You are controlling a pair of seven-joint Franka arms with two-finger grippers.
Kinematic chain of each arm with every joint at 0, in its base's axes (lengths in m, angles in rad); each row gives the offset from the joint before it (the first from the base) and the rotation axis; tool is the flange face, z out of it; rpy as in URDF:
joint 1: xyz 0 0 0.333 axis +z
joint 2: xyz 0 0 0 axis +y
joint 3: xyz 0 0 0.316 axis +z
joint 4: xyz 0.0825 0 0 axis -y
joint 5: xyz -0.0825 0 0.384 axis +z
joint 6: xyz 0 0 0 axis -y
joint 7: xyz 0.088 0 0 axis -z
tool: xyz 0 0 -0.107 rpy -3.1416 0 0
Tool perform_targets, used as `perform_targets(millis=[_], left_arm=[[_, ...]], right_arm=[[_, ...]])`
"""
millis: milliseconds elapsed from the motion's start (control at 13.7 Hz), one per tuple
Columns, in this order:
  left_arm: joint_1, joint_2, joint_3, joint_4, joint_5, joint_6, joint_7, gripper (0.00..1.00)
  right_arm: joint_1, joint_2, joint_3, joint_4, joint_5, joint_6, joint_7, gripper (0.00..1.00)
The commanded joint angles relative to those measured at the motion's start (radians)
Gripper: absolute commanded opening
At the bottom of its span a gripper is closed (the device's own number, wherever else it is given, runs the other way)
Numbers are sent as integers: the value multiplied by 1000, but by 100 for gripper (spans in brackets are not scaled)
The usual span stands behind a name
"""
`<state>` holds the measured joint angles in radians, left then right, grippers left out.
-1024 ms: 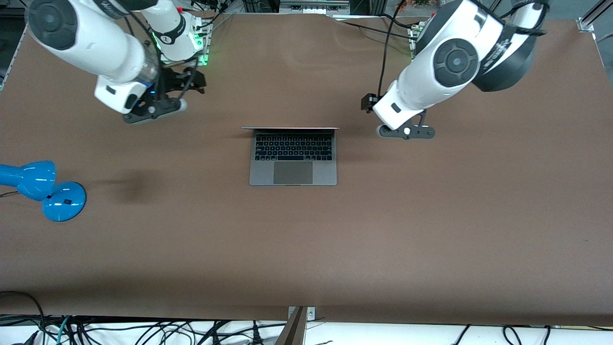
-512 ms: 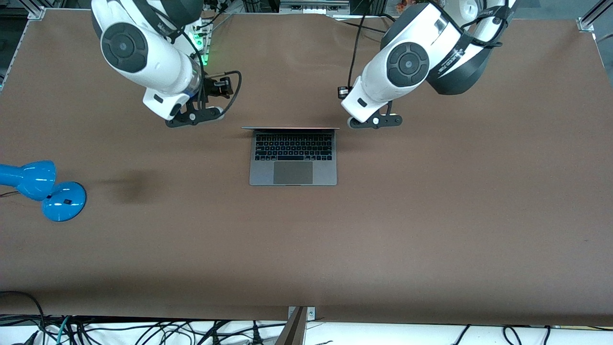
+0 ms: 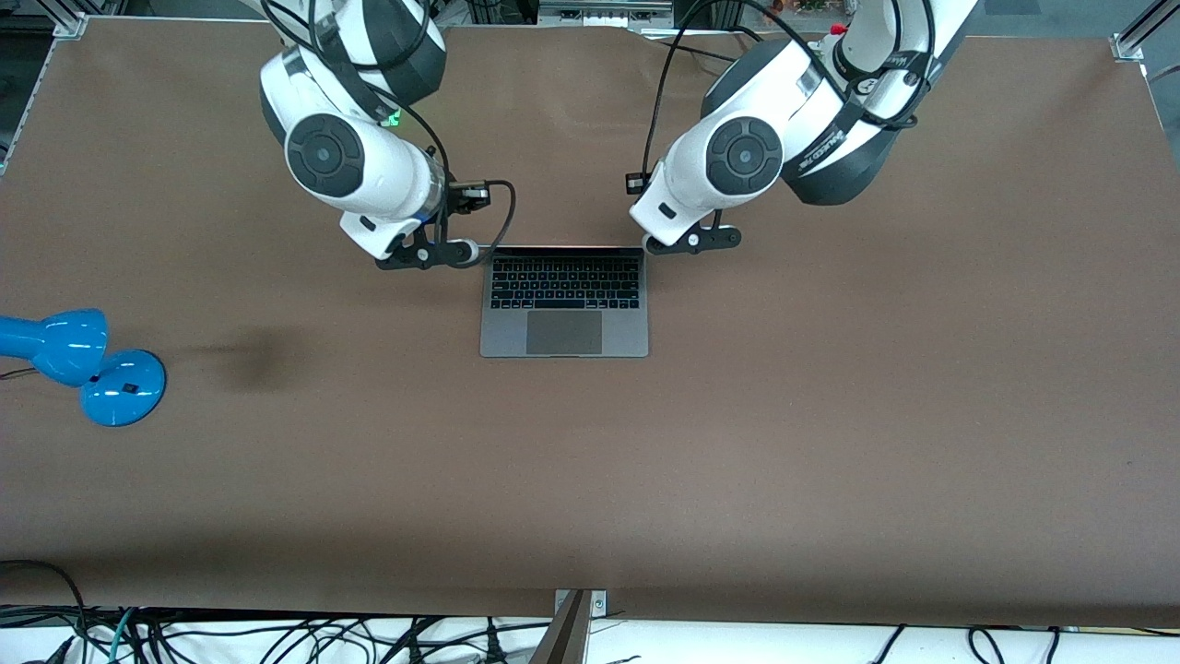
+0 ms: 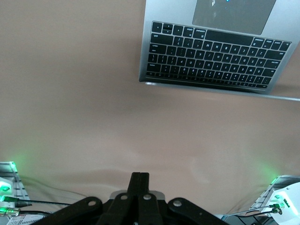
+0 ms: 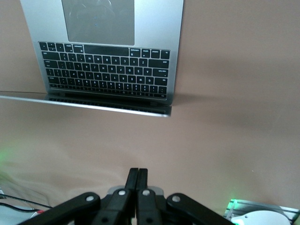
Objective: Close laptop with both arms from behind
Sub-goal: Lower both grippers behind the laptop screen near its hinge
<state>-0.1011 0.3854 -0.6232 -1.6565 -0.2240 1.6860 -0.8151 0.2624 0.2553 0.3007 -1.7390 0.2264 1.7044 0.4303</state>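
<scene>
The laptop [image 3: 563, 314] lies open at the table's middle, its keyboard and trackpad toward the front camera and its lid standing upright, seen as a thin edge [image 3: 559, 247]. My right gripper [image 3: 426, 254] is shut and empty, over the bare table beside the lid's corner at the right arm's end. My left gripper [image 3: 691, 242] is shut and empty, over the table beside the lid's other corner. The left wrist view shows its shut fingertips [image 4: 139, 175] apart from the laptop [image 4: 215, 51]. The right wrist view shows the same for the right gripper [image 5: 138, 170] and the laptop [image 5: 108, 51].
A blue desk lamp [image 3: 83, 364] lies near the table's edge at the right arm's end. Power strips with green lights [image 5: 262, 211] sit by the arms' bases. Cables [image 3: 277, 636] hang along the table's front edge.
Both arms have swung in from the table's ends toward the laptop. Each gripper now hangs beside a corner of the lid. The laptop has not moved.
</scene>
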Motion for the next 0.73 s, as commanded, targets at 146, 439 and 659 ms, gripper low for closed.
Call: perform_targets(millis=[146,439,659], left_arm=[[-3,73,-3,15,-12,63,-6,0],[-18,144,-4,17,63,141,-10,0],[-20,174,-3,17,69,175,-7,0]], right_arm=[[3,42,-2,-8,17,69,8,0],[3,73,-3,-16,17,116,-2,0],[3,76,-6,-45,17,176,-8,0]])
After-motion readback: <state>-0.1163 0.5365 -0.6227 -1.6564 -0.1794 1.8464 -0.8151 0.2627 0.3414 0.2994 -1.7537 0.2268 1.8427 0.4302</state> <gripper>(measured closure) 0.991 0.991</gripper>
